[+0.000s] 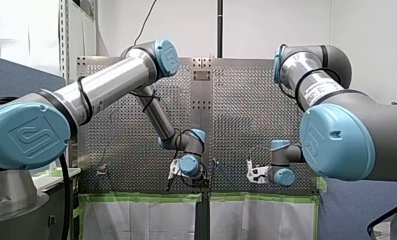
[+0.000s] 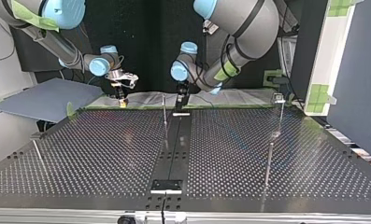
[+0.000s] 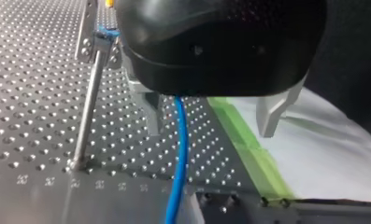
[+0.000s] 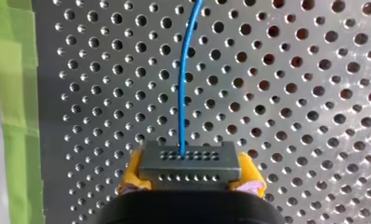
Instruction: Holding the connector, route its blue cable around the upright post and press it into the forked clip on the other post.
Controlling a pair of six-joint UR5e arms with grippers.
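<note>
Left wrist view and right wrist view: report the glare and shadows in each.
Left wrist view: glints on the dimples of the table, the white sheet is brightest, and the black body of my left gripper stands dark above the blue cable. Right wrist view: even light, hardly any shadow; the connector, between the yellow pads of my right gripper, shows dark grey.
</note>
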